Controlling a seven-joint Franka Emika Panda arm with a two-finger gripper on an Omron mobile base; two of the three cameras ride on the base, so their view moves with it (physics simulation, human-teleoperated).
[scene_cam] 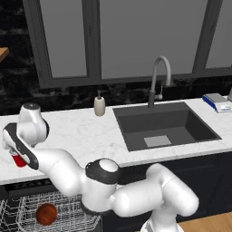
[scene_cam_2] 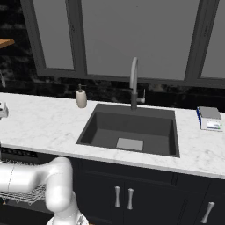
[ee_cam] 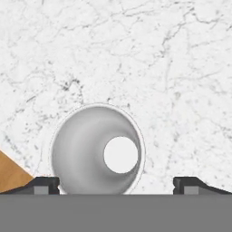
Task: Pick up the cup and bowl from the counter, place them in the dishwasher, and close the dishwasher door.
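Note:
In the hand view I look straight down into the red cup (ee_cam: 97, 149), seeing its white rim and white inside. My gripper (ee_cam: 117, 186) is open above it; the cup lies between the fingertips (ee_cam: 45, 185), nearer the left one. In the left base view the cup (scene_cam: 19, 160) shows as a red sliver under my hand, at the far left of the marble counter (scene_cam: 81, 131). The reddish-brown bowl (scene_cam: 46, 214) rests in the white wire rack (scene_cam: 72, 213) of the open dishwasher below. The dishwasher door is out of view.
A beige soap dispenser (scene_cam: 99, 105) stands by the dark sink (scene_cam: 163, 127) and its grey faucet (scene_cam: 158, 77). A small blue-and-white box (scene_cam: 217, 102) lies at the counter's far right. My own arm (scene_cam: 104, 181) stretches over the rack.

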